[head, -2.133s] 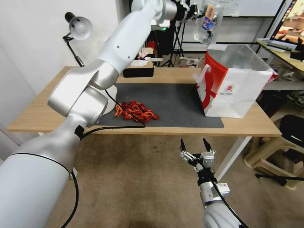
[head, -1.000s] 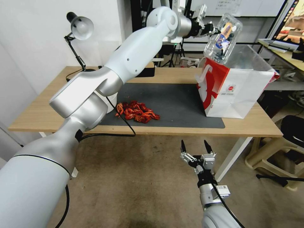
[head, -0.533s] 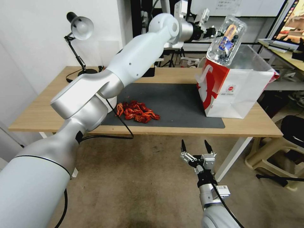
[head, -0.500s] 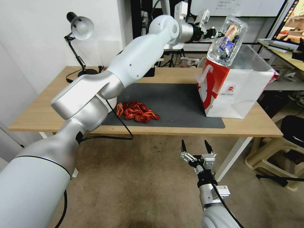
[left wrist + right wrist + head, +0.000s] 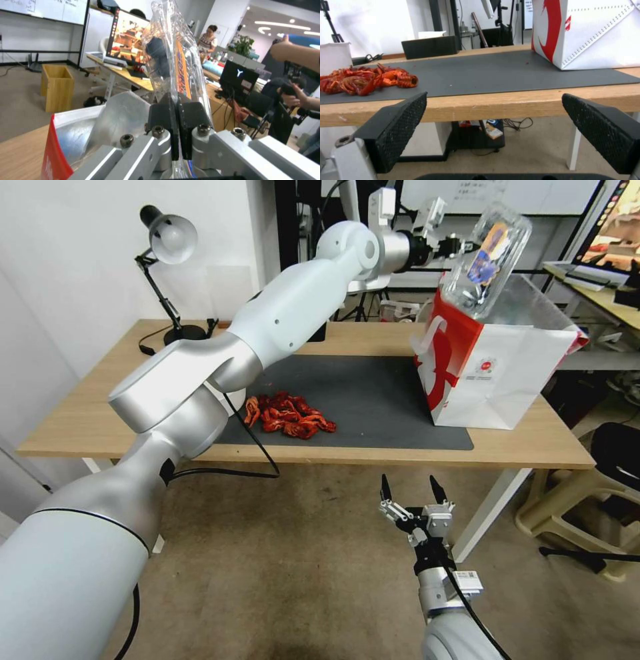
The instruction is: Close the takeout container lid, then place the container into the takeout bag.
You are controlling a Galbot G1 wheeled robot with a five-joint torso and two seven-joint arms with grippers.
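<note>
Overhead, the left end effector [image 5: 460, 245] pinches the closed, blueberry-filled takeout container [image 5: 487, 260] above the takeout bag [image 5: 497, 360].

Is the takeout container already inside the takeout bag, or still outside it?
Still outside. The left gripper holds the tilted takeout container above the takeout bag, its lower end at the open mouth.

Probably an office lab: whiteboard [image 5: 40, 10], monitors [image 5: 238, 77], tripods [image 5: 363, 307].
</note>
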